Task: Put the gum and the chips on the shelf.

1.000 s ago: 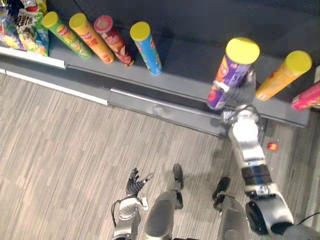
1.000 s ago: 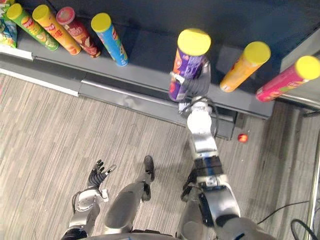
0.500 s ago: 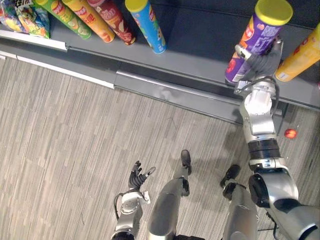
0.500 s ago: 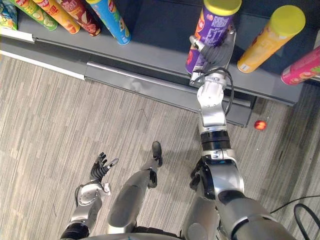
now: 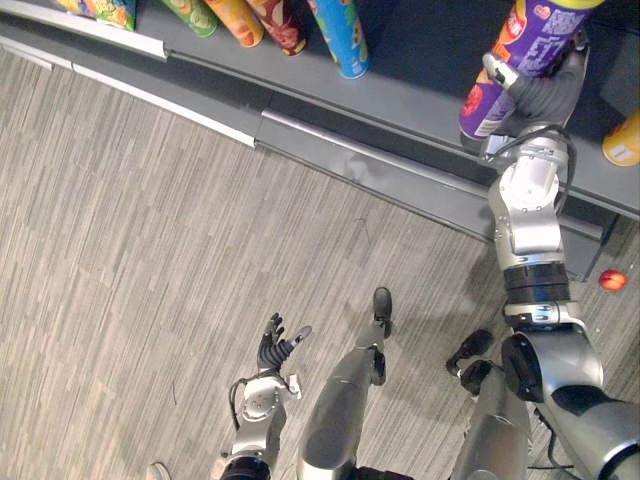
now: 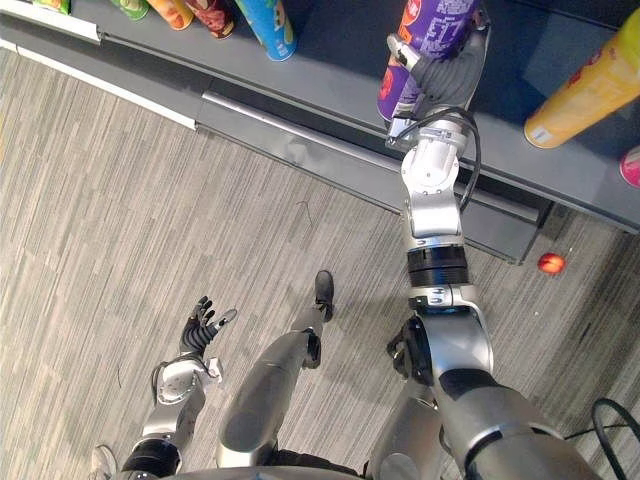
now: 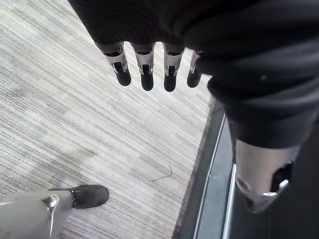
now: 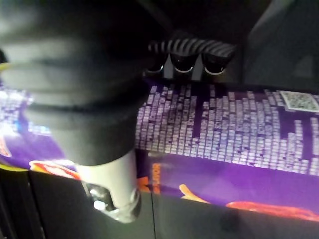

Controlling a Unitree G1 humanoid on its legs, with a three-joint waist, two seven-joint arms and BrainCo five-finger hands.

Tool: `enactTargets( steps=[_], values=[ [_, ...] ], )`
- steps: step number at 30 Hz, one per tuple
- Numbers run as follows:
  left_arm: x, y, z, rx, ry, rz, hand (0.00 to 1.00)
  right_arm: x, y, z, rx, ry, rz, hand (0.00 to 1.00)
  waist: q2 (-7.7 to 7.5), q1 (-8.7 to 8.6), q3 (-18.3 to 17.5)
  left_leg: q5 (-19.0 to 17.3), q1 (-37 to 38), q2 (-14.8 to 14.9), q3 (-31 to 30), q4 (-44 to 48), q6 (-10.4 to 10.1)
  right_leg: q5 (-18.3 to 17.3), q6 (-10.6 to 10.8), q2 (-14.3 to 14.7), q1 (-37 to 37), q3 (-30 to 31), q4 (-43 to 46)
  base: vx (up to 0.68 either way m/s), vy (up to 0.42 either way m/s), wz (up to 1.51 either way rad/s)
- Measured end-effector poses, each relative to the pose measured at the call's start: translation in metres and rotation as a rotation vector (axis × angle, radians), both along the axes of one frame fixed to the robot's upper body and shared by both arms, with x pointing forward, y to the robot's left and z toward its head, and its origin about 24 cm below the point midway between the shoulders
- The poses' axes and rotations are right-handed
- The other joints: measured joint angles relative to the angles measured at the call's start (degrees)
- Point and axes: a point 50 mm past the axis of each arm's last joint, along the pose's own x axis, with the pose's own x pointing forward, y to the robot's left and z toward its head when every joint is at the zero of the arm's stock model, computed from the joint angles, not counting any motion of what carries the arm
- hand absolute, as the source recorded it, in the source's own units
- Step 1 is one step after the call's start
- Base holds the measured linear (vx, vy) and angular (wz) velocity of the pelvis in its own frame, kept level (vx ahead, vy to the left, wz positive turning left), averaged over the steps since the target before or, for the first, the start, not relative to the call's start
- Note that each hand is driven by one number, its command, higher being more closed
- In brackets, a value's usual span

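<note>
A purple chips can [image 5: 512, 55] with a yellow lid is upright at the dark grey shelf [image 5: 400, 105], its lower end near the shelf's front edge. My right hand [image 5: 541, 92] is shut on it, the arm stretched forward. In the right wrist view the fingers [image 8: 185, 56] curl over the purple can [image 8: 229, 134] and the thumb [image 8: 110, 191] lies along its other side. My left hand [image 5: 276, 344] hangs low over the floor, and its fingers [image 7: 145, 73] are straight with nothing in them.
More chips cans stand on the shelf: a blue one [image 5: 341, 30] to the left with others beside it, an orange one [image 6: 590, 88] and a pink one [image 6: 632, 166] to the right. A small red round thing [image 5: 613, 280] lies on the wood-pattern floor below the shelf.
The camera has shifted, so the shelf sits higher in the picture. My right arm has stretched further out, and the purple can is a little deeper over the shelf. The left hand is unchanged.
</note>
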Motion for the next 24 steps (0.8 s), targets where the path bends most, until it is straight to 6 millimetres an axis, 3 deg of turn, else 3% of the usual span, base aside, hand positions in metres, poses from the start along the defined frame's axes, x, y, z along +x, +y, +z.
enactTargets(
  steps=[10,18,24],
  values=[
    [0.006,0.000,0.009,0.001,-0.043,0.001,0.00,-0.006,0.000,0.014,0.004,-0.056,0.000,1.00,0.00,0.31,0.0,1.2,-2.4,-0.9,-0.9,-0.1,0.1,-1.8,-0.2,-2.4,-1.9,-2.1,3.4,0.00,-0.081,0.17],
    [0.010,0.001,0.014,-0.021,-0.070,0.015,0.00,-0.010,-0.012,0.032,0.062,-0.112,-0.031,1.00,0.00,0.44,0.0,2.0,-4.8,-0.6,0.8,0.0,0.3,-2.0,-0.6,-3.4,-4.6,-2.4,5.3,-0.02,-0.099,0.05],
    [0.012,0.001,0.017,-0.035,-0.087,0.023,0.00,-0.010,-0.017,0.033,0.100,-0.115,-0.033,1.00,0.00,0.48,0.0,2.3,-5.3,-0.4,1.9,0.1,0.4,-2.2,-0.9,-3.6,-5.8,-1.9,5.7,-0.02,-0.105,-0.02]
  ],
)
